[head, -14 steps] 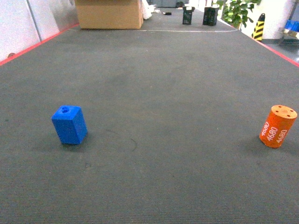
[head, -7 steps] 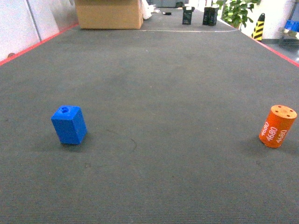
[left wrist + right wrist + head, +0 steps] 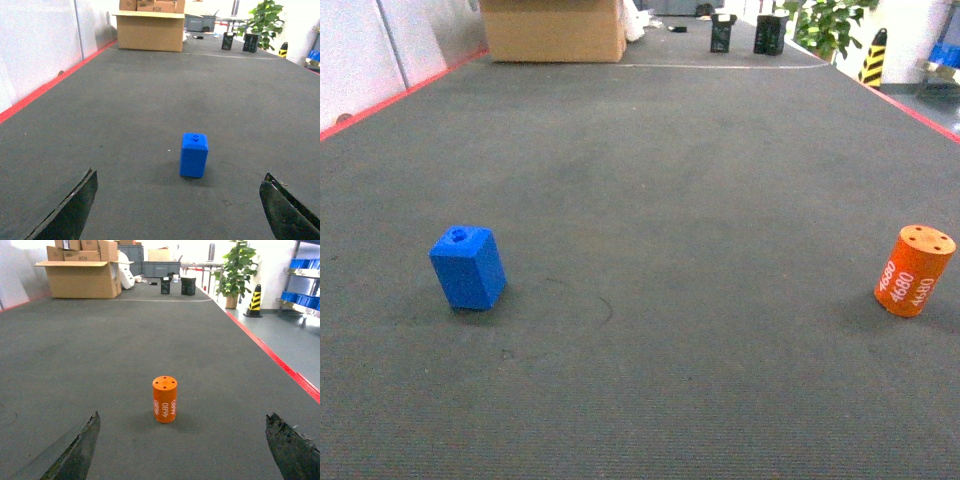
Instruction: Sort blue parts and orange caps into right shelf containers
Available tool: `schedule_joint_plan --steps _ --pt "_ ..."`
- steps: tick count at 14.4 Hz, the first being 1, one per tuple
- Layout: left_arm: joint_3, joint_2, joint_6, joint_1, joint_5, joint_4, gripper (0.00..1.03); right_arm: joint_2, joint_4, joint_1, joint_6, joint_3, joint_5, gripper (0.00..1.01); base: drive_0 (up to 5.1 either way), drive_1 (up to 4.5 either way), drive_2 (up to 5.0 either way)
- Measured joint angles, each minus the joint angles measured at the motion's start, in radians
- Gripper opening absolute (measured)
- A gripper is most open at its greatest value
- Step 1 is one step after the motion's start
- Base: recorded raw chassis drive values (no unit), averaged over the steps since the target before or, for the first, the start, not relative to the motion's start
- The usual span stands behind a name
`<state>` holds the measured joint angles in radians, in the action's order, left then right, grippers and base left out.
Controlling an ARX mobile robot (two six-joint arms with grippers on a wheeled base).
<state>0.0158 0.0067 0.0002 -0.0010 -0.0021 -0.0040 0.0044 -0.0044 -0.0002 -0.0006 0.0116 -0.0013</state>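
Blue part and orange cap both stand loose on the bench, each ahead of a spread end effector

The blue part stands upright with its round stud up, ahead of the left end effector and a little right of the midline between its two dark fingers, which are spread wide and touch nothing. The orange cap stands on its flat end, holes up and "4680" readable on its side, ahead of the right end effector and slightly left of its midline; those fingers are also spread wide and hold nothing. In the head view the two parts are well apart on the dark grey bench. Beyond both, at the bench's far end, are a cardboard box, two small black containers and a potted plant
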Motion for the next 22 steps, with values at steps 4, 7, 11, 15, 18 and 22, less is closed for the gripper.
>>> schedule_joint_plan --steps 4,7,11,15,18,22 --pt "0.000 0.000 0.000 0.000 0.000 0.000 0.98 0.000 0.000 0.000 0.000 0.000 0.000 0.98 0.0 0.00 0.0" --pt "0.000 0.000 0.000 0.000 0.000 0.000 0.98 0.000 0.000 0.000 0.000 0.000 0.000 0.98 0.0 0.00 0.0" --pt "0.000 0.000 0.000 0.000 0.000 0.000 0.98 0.000 0.000 0.000 0.000 0.000 0.000 0.98 0.0 0.00 0.0" --pt "0.000 0.000 0.000 0.000 0.000 0.000 0.98 0.000 0.000 0.000 0.000 0.000 0.000 0.98 0.0 0.00 0.0" --pt "0.000 0.000 0.000 0.000 0.000 0.000 0.98 0.000 0.000 0.000 0.000 0.000 0.000 0.98 0.0 0.00 0.0" --pt "0.000 0.000 0.000 0.000 0.000 0.000 0.98 0.000 0.000 0.000 0.000 0.000 0.000 0.98 0.0 0.00 0.0"
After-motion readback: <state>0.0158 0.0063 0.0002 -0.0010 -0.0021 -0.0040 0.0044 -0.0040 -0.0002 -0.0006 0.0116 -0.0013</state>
